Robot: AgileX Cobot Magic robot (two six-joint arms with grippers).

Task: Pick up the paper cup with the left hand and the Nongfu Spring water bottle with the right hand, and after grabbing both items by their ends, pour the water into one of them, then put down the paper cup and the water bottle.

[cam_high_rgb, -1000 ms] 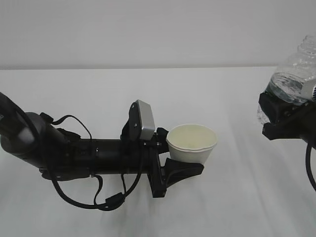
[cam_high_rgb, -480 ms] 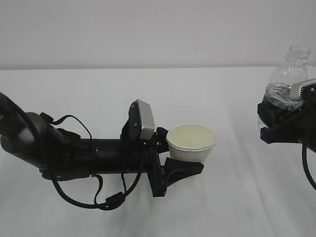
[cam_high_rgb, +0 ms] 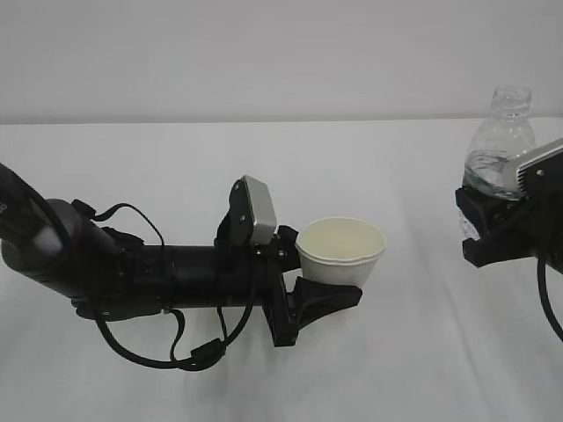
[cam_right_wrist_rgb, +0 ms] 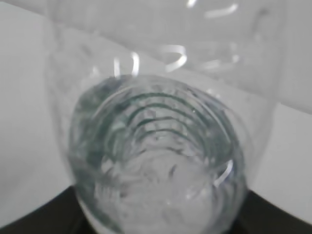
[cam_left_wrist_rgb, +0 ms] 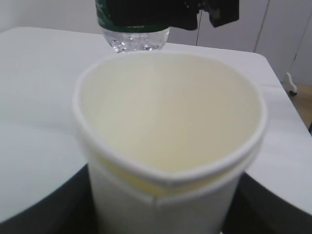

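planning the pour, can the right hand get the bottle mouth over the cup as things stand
Probably yes: bare table lies between the right hand holding the bottle and the open cup; nothing stands between.

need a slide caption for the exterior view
Left gripper holds the paper cup upright above the table; right gripper holds the capless bottle upright, far right.

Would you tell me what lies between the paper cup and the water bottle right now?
Nothing: in the exterior view only bare white table separates the paper cup from the water bottle.
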